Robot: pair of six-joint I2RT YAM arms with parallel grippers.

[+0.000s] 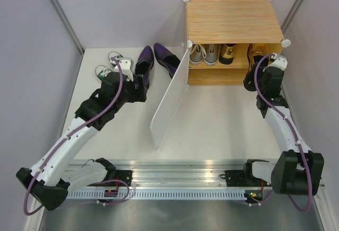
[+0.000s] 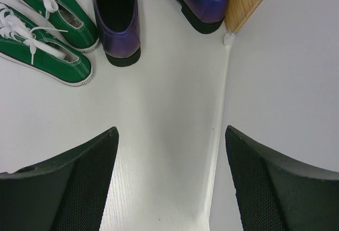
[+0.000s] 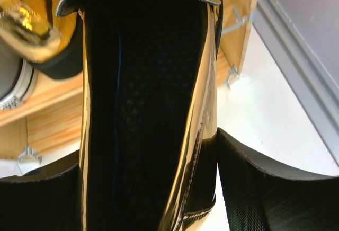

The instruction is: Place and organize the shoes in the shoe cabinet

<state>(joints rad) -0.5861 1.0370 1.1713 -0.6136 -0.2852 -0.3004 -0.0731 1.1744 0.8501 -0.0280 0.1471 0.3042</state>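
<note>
Three shoes stood inside the shoe cabinet (image 1: 233, 19): the grey sneakers (image 1: 203, 54) and one gold shoe (image 1: 228, 54). The right fingers (image 3: 275, 188) pinched the second gold shoe (image 3: 143, 82) at the shelf's right end. The left fingers (image 2: 69, 188) hung spread above the counter (image 1: 222, 120), where the green sneakers (image 1: 111, 65) and purple dress shoes (image 1: 144, 64) lay unshelved. The task looked roughly half done.

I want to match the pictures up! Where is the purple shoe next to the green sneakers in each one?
Top external: upper left, the purple shoe just right of the green sneakers.
Left wrist: purple shoe at top middle, green sneakers left of it.
Right wrist: not in it; the gold shoe in the right hand fills it.
Shared landmark: the wooden shoe cabinet shows in all three.
</note>
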